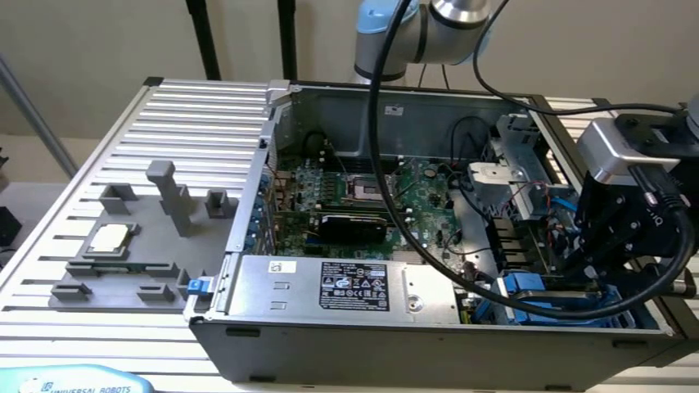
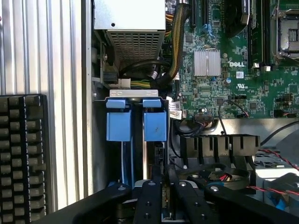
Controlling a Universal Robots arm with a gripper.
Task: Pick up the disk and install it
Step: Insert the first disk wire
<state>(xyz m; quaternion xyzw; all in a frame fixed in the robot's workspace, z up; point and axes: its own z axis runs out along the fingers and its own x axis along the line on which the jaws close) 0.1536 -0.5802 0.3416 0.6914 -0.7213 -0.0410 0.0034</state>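
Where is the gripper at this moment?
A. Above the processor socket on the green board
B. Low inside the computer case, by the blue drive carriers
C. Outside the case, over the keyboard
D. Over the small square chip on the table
B: the gripper is low inside the computer case, right by the two blue drive carriers at its corner.

It looked like a robotics lab or test workshop. A Universal Robots arm (image 1: 437, 33) reached in from twelve o'clock over a slatted aluminium desk (image 1: 196, 106). The desk carried an opened computer case (image 1: 437, 348), its motherboard (image 2: 233, 70) bare. Grey holding fixtures (image 1: 169, 196) stood at nine o'clock, with a keyboard (image 2: 21, 154) nearby.
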